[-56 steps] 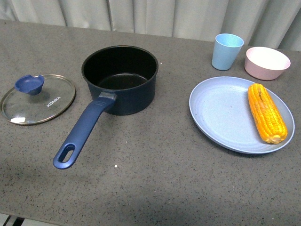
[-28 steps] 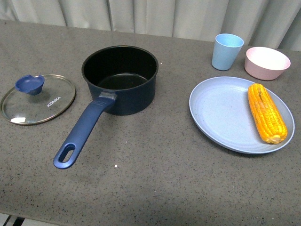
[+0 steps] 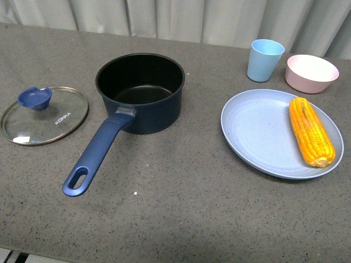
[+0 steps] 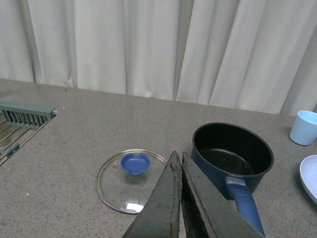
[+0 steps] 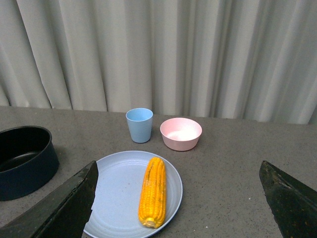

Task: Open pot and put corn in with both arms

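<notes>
The dark navy pot (image 3: 141, 90) stands open on the grey table, its long blue handle (image 3: 96, 153) pointing toward me. Its glass lid (image 3: 45, 115) with a blue knob lies flat to the pot's left. The yellow-orange corn (image 3: 311, 131) lies on a light blue plate (image 3: 258, 134) at the right. Neither arm shows in the front view. My left gripper (image 4: 177, 161) is shut and empty, held above the table between the lid (image 4: 131, 179) and the pot (image 4: 232, 156). My right gripper (image 5: 178, 198) is wide open above the table near the corn (image 5: 153, 191) and plate (image 5: 119, 191).
A light blue cup (image 3: 265, 59) and a pink bowl (image 3: 311, 73) stand behind the plate. White curtains hang behind the table. A grey rack (image 4: 22, 119) at a recessed sink edge shows in the left wrist view.
</notes>
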Robot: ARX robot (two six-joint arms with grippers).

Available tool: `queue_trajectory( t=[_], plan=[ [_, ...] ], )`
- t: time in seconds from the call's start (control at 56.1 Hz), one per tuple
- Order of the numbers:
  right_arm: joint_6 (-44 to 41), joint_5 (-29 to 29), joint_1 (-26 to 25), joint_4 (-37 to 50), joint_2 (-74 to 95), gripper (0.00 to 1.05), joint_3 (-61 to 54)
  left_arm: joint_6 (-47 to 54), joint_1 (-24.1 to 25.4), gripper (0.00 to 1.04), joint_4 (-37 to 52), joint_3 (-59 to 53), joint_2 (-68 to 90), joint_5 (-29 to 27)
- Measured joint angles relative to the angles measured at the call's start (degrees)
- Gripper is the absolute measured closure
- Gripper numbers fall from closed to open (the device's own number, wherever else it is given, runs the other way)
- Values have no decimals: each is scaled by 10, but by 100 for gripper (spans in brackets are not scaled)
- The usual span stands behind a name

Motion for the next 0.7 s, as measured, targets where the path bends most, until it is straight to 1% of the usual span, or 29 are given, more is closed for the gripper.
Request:
queue_trajectory(
  t=[0.161, 0.482, 0.517, 0.535, 0.571, 0.696],
  plan=[
    [0, 0, 0, 0, 0, 9, 0, 0, 0, 101, -40, 0, -40, 0],
    [0, 0, 0, 0, 0, 9, 0, 0, 0, 101, -91, 0, -90, 0],
    [0, 0, 0, 0, 0, 9, 0, 0, 0, 101, -113, 0, -111, 0],
    [0, 0, 0, 0, 0, 9, 0, 0, 0, 101, -149, 0, -134, 0],
    [0, 0, 0, 0, 0, 9, 0, 0, 0, 101, -183, 0, -163, 0],
    [0, 0, 0, 0, 0, 9, 0, 0, 0, 101, -193, 0, -189, 0]
  ],
)
